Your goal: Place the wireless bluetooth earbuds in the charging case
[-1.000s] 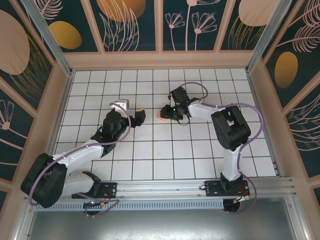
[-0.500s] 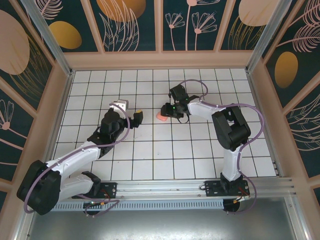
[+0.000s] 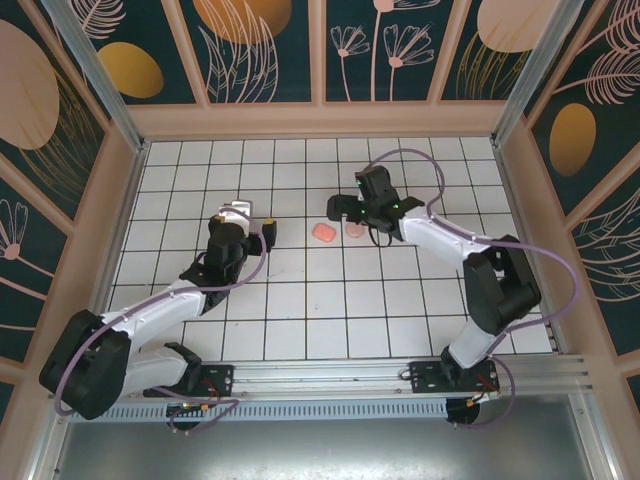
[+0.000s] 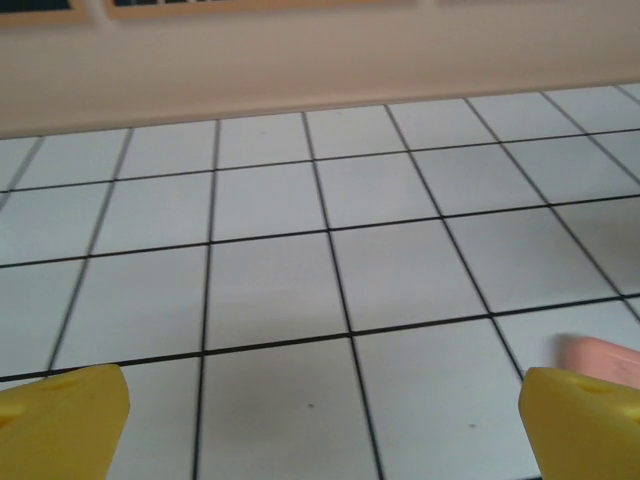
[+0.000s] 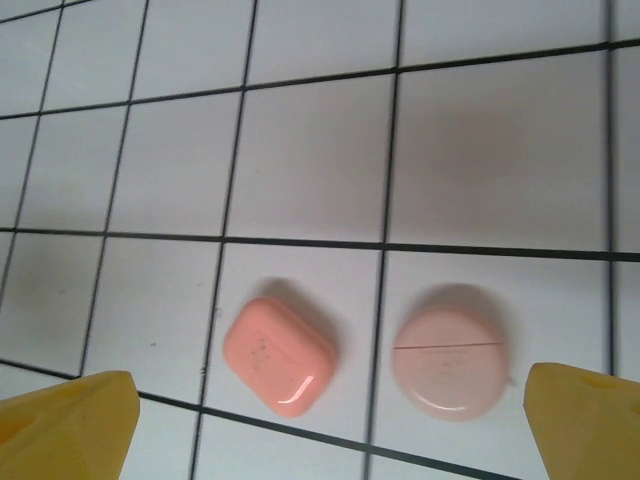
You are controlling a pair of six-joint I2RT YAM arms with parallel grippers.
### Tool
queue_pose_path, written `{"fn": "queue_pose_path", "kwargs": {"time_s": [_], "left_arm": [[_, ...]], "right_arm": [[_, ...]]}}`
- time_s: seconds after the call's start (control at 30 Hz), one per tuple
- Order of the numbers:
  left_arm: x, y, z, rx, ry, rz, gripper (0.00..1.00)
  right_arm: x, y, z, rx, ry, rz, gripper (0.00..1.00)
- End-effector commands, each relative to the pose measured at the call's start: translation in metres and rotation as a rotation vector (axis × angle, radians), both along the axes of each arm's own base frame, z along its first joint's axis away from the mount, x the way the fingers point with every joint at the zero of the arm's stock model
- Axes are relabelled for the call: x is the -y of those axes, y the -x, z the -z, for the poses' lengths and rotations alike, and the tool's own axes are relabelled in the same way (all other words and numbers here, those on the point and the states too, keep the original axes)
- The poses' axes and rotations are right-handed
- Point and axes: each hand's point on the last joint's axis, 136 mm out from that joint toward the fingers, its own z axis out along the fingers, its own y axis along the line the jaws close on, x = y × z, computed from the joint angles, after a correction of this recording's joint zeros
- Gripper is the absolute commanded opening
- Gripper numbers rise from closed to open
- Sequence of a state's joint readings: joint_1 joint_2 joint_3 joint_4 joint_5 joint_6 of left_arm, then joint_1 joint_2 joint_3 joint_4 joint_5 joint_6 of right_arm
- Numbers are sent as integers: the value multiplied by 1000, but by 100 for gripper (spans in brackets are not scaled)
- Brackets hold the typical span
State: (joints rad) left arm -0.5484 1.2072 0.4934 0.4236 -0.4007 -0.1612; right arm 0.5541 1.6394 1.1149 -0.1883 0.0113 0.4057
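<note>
The charging case [image 5: 279,356] is a salmon-pink rounded box lying on the white tiled floor with its lid shut, seen in the top view near the middle [image 3: 322,232]. My right gripper [image 5: 325,440] hovers above it, open, its yellow fingertips [image 5: 65,425] far apart with nothing between them; in the top view it [image 3: 350,213] sits just behind the case. My left gripper [image 4: 320,430] is open and empty, well above the floor to the left of the case [image 4: 600,355], and shows in the top view [image 3: 258,222]. The earbuds are out of view.
A flat round pale-pink disc [image 5: 447,361] lies one tile to the right of the case, also in the top view [image 3: 355,229]. The beige back wall [image 4: 300,70] runs a few tiles beyond the left gripper. Walls enclose the floor on three sides.
The right gripper has opened, let go of the case and drawn up and to the right. The case now lies free beside the uncovered disc. The left arm has shifted slightly.
</note>
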Motion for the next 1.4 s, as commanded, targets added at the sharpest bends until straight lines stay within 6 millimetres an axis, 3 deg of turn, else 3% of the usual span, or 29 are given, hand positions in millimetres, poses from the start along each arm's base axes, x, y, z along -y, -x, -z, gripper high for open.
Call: {"fn": "queue_pose_path", "kwargs": {"time_s": [0.0,0.2,0.33,0.43,0.53,0.7,0.83,0.97,1.07,1.2,1.37], "left_arm": [[-28,-7,-6,64,-48,-121,99],[-82,-12,-11,114,17,-259,99],[-108,-10,-19,171,12,-320,99],[-125,-7,-22,227,21,-348,99],[-140,-5,-10,226,39,-372,99],[-146,-7,8,243,79,-365,99],[-142,-17,10,219,31,-334,99],[-157,6,-9,364,17,-388,99],[-168,19,-5,425,51,-417,99],[-164,0,16,338,27,-399,99],[-165,-19,20,288,32,-382,99]], "right_arm": [[45,-13,-20,143,48,131,99],[111,-2,-38,309,51,245,99],[156,9,-31,372,106,323,99],[188,18,-30,422,139,404,99],[210,26,-38,500,159,455,99],[240,36,-37,590,170,493,99],[252,43,-34,672,172,520,99],[253,46,-32,727,190,499,99],[250,47,-31,762,185,465,99],[249,45,-24,790,200,446,99],[245,34,-25,827,184,394,99]]}}
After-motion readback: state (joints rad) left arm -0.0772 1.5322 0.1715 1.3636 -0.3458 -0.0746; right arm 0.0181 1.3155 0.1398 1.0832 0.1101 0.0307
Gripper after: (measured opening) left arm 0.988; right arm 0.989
